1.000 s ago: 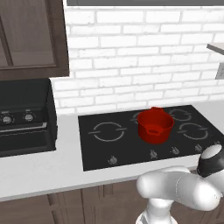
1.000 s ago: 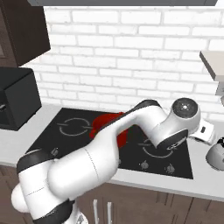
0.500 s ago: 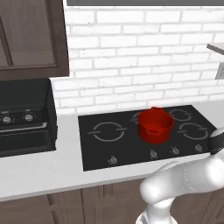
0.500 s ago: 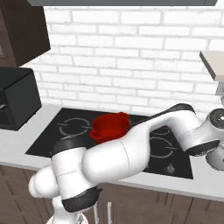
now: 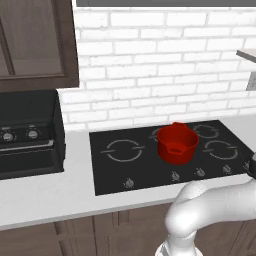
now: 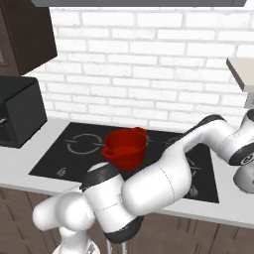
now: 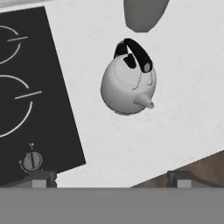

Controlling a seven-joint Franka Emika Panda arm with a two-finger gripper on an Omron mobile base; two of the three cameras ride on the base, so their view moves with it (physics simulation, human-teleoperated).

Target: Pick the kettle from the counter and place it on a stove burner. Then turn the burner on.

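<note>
Pale counter (image 7: 175, 127) carries the kettle (image 7: 127, 85), which I see upright just beside the black cooktop (image 7: 26, 96), apart from its burner (image 7: 15, 107) rings and knob (image 7: 31, 161). My gripper (image 7: 111, 178) hangs above it, fingers spread wide, grasping nothing. Red pot (image 5: 177, 143) sits mid-cooktop.

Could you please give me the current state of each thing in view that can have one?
Small shiny silver kettle with dark arched handle: upright on the pale grey-white counter, beside the cooktop, ungrasped.
Red two-handled pot: upright on the black glass cooktop, lidless.
Gripper: open, above the kettle.
</note>
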